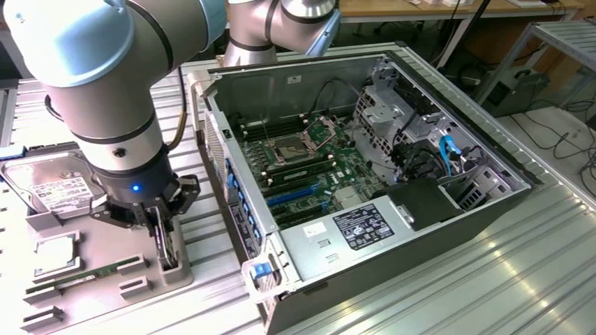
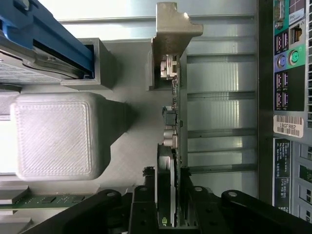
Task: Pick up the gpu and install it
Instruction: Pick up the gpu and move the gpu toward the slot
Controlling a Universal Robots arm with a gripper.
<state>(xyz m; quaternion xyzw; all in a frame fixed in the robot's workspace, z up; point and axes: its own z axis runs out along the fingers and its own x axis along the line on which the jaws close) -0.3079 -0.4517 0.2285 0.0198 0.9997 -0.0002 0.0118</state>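
Note:
The gpu (image 1: 167, 248) stands on edge in a slot of the grey fixture (image 1: 102, 241), at the exterior view's left of the open computer case (image 1: 419, 209). In the wrist view the gpu (image 2: 176, 117) shows edge-on, its silvery bracket (image 2: 171, 30) at the far end. My gripper (image 1: 160, 227) has come down over the card from above. In the wrist view the gripper (image 2: 168, 195) has one black finger (image 2: 147, 190) on each side of the card and is still closing on the gpu, which still sits in its slot.
On the same fixture lie a silver hard drive (image 1: 51, 187) with a white label and a green RAM stick (image 1: 84, 276). The case lies open with motherboard and blue slots (image 1: 298, 195) exposed. Its rear port panel (image 2: 287, 73) runs close beside the card. A grey block (image 2: 53, 134) stands on the other side.

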